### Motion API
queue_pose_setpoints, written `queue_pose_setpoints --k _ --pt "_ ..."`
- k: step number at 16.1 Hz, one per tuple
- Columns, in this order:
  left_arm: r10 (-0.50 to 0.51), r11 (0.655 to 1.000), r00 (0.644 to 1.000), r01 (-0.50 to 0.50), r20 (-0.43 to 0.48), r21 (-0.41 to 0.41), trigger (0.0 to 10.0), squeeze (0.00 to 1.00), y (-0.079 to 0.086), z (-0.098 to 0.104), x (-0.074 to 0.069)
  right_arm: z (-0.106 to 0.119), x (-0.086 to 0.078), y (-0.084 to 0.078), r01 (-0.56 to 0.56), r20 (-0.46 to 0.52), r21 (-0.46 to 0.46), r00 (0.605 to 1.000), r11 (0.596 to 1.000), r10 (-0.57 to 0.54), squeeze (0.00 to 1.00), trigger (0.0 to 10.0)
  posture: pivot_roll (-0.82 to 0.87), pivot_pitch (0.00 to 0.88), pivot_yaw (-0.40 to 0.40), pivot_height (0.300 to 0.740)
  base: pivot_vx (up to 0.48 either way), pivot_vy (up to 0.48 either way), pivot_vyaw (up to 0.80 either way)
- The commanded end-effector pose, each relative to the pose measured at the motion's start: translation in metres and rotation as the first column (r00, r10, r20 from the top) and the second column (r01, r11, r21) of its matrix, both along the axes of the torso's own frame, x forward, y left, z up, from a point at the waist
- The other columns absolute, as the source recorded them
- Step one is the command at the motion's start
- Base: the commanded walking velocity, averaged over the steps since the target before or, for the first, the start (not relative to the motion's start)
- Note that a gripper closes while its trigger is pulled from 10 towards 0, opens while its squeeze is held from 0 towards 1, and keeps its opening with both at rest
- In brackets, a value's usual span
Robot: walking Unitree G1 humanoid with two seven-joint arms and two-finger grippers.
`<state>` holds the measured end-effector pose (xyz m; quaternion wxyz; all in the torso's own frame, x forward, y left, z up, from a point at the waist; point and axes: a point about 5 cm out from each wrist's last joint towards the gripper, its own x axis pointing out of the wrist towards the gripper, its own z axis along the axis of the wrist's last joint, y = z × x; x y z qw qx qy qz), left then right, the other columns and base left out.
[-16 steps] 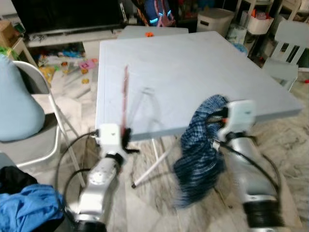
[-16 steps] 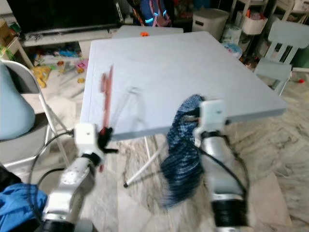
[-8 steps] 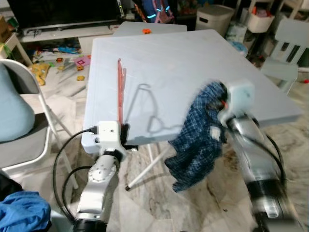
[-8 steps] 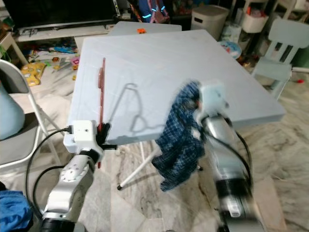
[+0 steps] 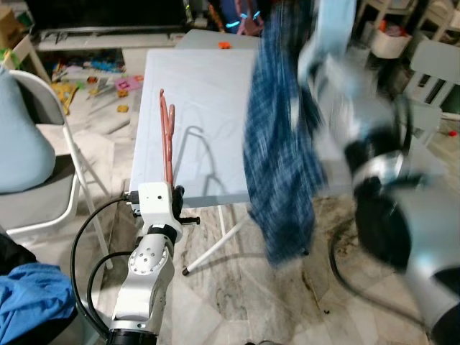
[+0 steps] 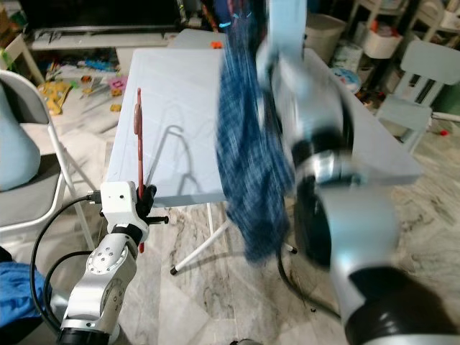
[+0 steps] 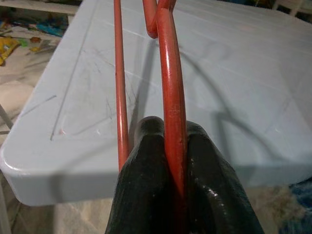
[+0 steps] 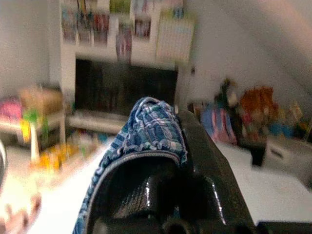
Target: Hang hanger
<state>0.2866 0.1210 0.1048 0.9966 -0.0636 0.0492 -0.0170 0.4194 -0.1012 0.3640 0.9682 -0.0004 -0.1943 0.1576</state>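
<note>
A red hanger (image 5: pixel 167 140) stands upright at the near edge of the light blue table (image 5: pixel 208 86). My left gripper (image 5: pixel 177 206) is shut on its lower bar, and the wrist view has the black fingers (image 7: pixel 146 165) pinching the red hanger (image 7: pixel 168 83). My right arm is raised high over the table and blurred. A blue plaid garment (image 5: pixel 279 144) hangs down from it in front of the table. In the right wrist view the right gripper (image 8: pixel 161 161) is shut on the plaid garment (image 8: pixel 151 119), which drapes over the fingers.
A white folding chair (image 5: pixel 61 136) with a pale blue cushion stands at the left. A blue cloth (image 5: pixel 36 298) lies at the lower left. Toys (image 5: pixel 93 83) litter the floor beyond it. A small white chair (image 5: pixel 435 68) and bins stand at the far right.
My right arm has swung up from table-edge height to high above the table, lifting the plaid garment. The left gripper still holds the hanger at the table edge. The camera shifted slightly.
</note>
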Motion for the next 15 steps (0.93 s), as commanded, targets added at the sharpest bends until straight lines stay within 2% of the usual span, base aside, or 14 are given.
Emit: queue_pose_setpoints --k 1,2,3,4,5,6,7,8,9,10,11,12,14,15 --pt "0.012 0.999 0.998 -0.014 -0.063 -0.03 10.0 0.0 -0.008 -0.012 -0.007 0.029 -0.004 -0.005 0.018 0.072 0.069 0.997 0.997 -0.023 0.0 10.0 0.07 0.054 -0.112 0.74 0.0 0.0 0.0" --pt "0.016 0.999 0.998 -0.018 -0.064 -0.031 10.0 0.0 -0.007 -0.013 -0.008 0.052 -0.01 -0.005 0.017 0.137 0.079 0.99 0.997 -0.027 0.0 10.0 0.08 0.056 -0.114 0.74 0.0 0.0 0.0" --pt "0.03 0.999 0.997 -0.033 -0.07 -0.032 10.0 0.0 -0.004 -0.015 -0.01 0.085 -0.021 -0.006 0.008 0.233 0.099 0.972 0.995 -0.031 0.0 10.0 0.08 0.056 -0.115 0.74 0.0 0.0 0.0" --pt "0.035 0.999 0.997 -0.037 -0.067 -0.028 10.0 0.0 -0.003 -0.015 -0.01 0.099 -0.027 -0.008 0.015 0.291 0.092 0.956 0.996 -0.041 0.0 10.0 0.08 0.059 -0.116 0.74 0.0 0.0 0.0" --pt "0.039 0.999 0.998 -0.04 -0.056 -0.023 10.0 0.0 -0.003 -0.014 -0.011 0.103 -0.029 -0.011 0.034 0.332 0.068 0.942 0.997 -0.055 0.0 10.0 0.08 0.063 -0.122 0.74 0.0 0.0 0.0" --pt "0.037 0.999 0.998 -0.038 -0.056 -0.023 10.0 0.0 -0.004 -0.014 -0.011 0.088 -0.024 -0.01 0.029 0.303 0.049 0.952 0.998 -0.042 0.0 10.0 0.08 0.066 -0.121 0.74 0.0 0.0 0.0" --pt "0.037 0.999 0.998 -0.039 -0.055 -0.025 10.0 0.0 -0.005 -0.014 -0.012 0.062 -0.015 -0.007 0.038 0.245 -0.025 0.969 0.999 -0.03 0.0 10.0 0.08 0.071 -0.122 0.74 0.0 0.0 0.0" --pt "0.028 0.999 0.998 -0.03 -0.056 -0.021 10.0 0.0 -0.008 -0.014 -0.012 0.014 -0.004 -0.002 0.023 0.137 -0.147 0.991 0.989 -0.003 0.0 10.0 0.08 0.076 -0.121 0.74 0.0 0.0 0.0" --pt "0.026 0.999 0.998 -0.027 -0.055 -0.022 10.0 0.0 -0.008 -0.014 -0.013 -0.025 0.001 0.001 -0.011 0.043 -0.249 0.999 0.969 0.023 0.0 10.0 0.09 0.08 -0.12 0.74 0.0 0.0 0.0" --pt "0.026 0.999 0.998 -0.028 -0.058 -0.021 10.0 0.0 -0.008 -0.015 -0.014 -0.077 0.002 0.001 -0.079 -0.082 -0.39 0.995 0.917 0.051 0.0 10.0 0.09 0.086 -0.115 0.74 0.0 0.0 0.0" --pt "0.026 0.999 0.998 -0.028 -0.061 -0.02 10.0 0.0 -0.007 -0.015 -0.015 -0.092 0.001 0.001 -0.104 -0.119 -0.45 0.991 0.887 0.056 0.0 10.0 0.08 0.087 -0.11 0.74 0.0 0.0 0.0" --pt "0.021 1.0 0.997 -0.022 -0.069 -0.015 10.0 0.0 -0.007 -0.017 -0.016 -0.124 -0.004 -0.002 -0.189 -0.211 -0.519 0.973 0.834 0.09 0.99 10.0 0.08 0.087 -0.11 0.74 0.0 0.0 0.0" --pt "0.0 1.0 0.997 -0.001 -0.079 -0.013 10.0 0.0 -0.009 -0.019 -0.016 -0.156 -0.012 -0.009 -0.301 -0.31 -0.593 0.941 0.747 0.132 1.0 10.0 0.07 0.089 -0.096 0.74 0.0 0.0 0.0" --pt "-0.008 1.0 0.997 0.007 -0.08 -0.011 10.0 0.0 -0.011 -0.019 -0.015 -0.158 -0.014 -0.012 -0.322 -0.309 -0.611 0.938 0.723 0.156 1.0 10.0 0.07 0.088 -0.093 0.74 0.0 0.0 0.0"
